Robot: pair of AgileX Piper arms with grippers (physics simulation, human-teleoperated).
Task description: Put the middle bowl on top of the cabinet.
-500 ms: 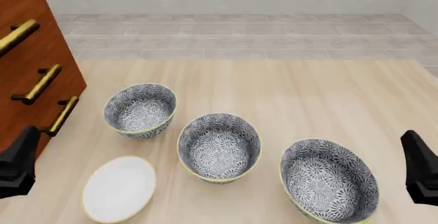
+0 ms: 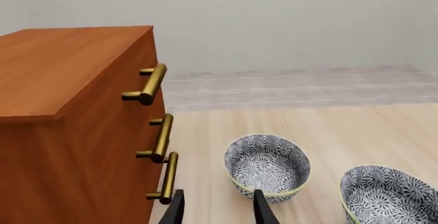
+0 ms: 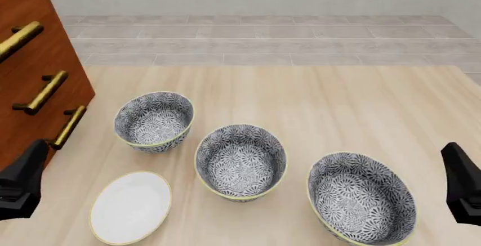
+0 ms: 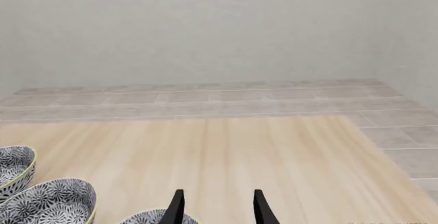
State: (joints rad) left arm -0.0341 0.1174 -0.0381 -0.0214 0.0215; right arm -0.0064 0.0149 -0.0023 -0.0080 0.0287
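The front view takes in all four dishes on the pale wooden table (image 3: 338, 99): three deep round bowls with a dense grey-and-white flower pattern and thin yellowish rims, and one flat white plate (image 3: 130, 206) with the same kind of rim. The bowls run in a slanting row. The middle bowl (image 3: 240, 161) sits between the two claws, empty and upright, well apart from both. The left bowl (image 3: 154, 120) lies ahead of the left claw (image 3: 21, 187), near the cabinet (image 3: 34, 83); the plate is just to that claw's right. The right bowl (image 3: 361, 198) is just left of the right claw (image 3: 464, 189).

In this view each claw shows only as a dark wedge at the frame edge, so its state cannot be read there. The wrist views settle it. The left wrist view shows the left claw (image 2: 217, 208) with its two black fingers spread and nothing between them, the left bowl (image 2: 267, 166) just ahead of them and the middle bowl (image 2: 390, 196) further right. It also shows the cabinet's flat reddish-brown wooden top (image 2: 65, 70), bare, and three brass bar handles (image 2: 161, 139) down its front. The right wrist view shows the right claw (image 4: 217, 208) likewise spread and empty, with parts of all three bowls at its left edge and bare table beyond, then grey floor tiles (image 4: 205, 98) and a plain wall (image 4: 219, 29).
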